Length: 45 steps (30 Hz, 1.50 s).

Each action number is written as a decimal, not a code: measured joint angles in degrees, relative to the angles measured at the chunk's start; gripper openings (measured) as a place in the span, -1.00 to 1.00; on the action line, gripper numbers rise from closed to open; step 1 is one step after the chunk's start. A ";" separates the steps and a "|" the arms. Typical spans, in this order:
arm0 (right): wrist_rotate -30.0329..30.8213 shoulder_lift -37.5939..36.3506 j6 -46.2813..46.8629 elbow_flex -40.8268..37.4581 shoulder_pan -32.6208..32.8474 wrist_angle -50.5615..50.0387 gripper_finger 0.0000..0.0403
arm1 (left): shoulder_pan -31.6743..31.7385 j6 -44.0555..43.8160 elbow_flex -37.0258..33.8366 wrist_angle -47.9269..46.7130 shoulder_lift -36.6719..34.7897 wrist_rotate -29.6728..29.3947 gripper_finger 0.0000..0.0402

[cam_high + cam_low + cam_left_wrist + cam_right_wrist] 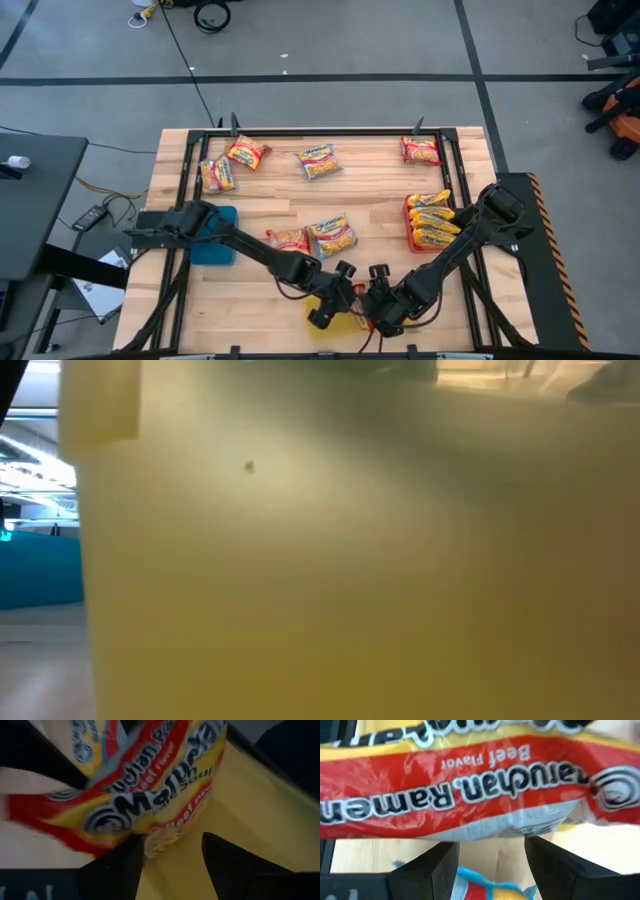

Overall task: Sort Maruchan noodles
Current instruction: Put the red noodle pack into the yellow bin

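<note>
A red-and-yellow beef packet of Maruchan noodles [145, 805] hangs over the yellow tray [250, 820] at the table's near edge, between both grippers. My left gripper [172, 842] is open, with the packet's lower edge at one fingertip. My right gripper [490, 842] is partly open, and the packet's red face [470, 795] stretches across just beyond its fingertips. In the high view the left gripper [322, 314] and right gripper [378, 318] nearly meet over the tray [335, 325]. My left gripper has the packet's lower edge [152, 845] right at one fingertip and nothing in the gap; I cannot tell whether it touches. My right gripper has the packet's crimped edge [490, 832] lying across its spread fingertips; whether they touch it cannot be told.
Loose packets lie at the far left [247, 152], far middle [318, 161], far right [421, 150] and centre [333, 235]. Yellow packets are stacked on a red tray [408, 215] at the right. A blue tray [213, 240] sits at the left. The low view is blocked by a yellow surface [350, 560].
</note>
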 joint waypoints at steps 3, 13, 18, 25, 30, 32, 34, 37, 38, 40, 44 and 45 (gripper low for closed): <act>-0.09 -1.58 0.86 -0.01 -0.06 -2.31 0.14 | -0.17 -0.19 0.07 -4.11 -2.43 0.17 0.04; 3.63 -11.19 6.66 0.03 -0.02 -7.16 0.14 | -2.40 -7.16 0.02 -26.97 -12.86 -3.98 0.03; 7.30 -13.59 8.50 0.03 0.97 -7.25 0.14 | -4.92 -16.00 0.02 -40.67 -15.07 -17.81 0.03; 7.90 -13.35 9.04 0.03 1.47 -8.98 0.14 | -10.32 -24.71 -4.94 -46.38 -15.60 -28.63 0.15; 8.01 -13.35 10.45 0.03 1.49 -9.55 0.14 | -13.03 -26.57 -16.05 -40.92 -17.70 -33.88 0.29; 7.99 -13.35 10.27 0.03 1.46 -9.54 0.14 | -13.27 -27.14 -20.28 -35.80 -17.64 -35.12 0.34; 8.01 -13.35 10.16 0.03 1.19 -9.66 0.14 | -13.82 -27.10 -23.55 -32.54 -17.60 -37.59 0.36; 7.74 -13.35 10.05 0.03 0.33 -10.11 0.14 | -13.97 -23.81 -27.76 -22.82 -16.93 -41.36 0.37; 7.56 -13.35 10.05 0.03 0.05 -10.03 0.14 | -13.97 -21.82 -28.88 -21.05 -16.91 -42.56 0.36; 7.55 -13.35 10.05 0.03 -0.37 -10.07 0.14 | -13.78 -18.30 -30.63 -15.00 -16.72 -43.05 0.35; 6.67 -13.33 10.05 0.03 -0.82 -10.11 0.14 | -12.72 -13.81 -33.62 -9.80 -16.71 -41.55 0.30; 6.43 -13.33 10.05 0.03 -0.92 -10.12 0.14 | -12.19 -13.82 -34.25 -9.18 -16.71 -40.72 0.27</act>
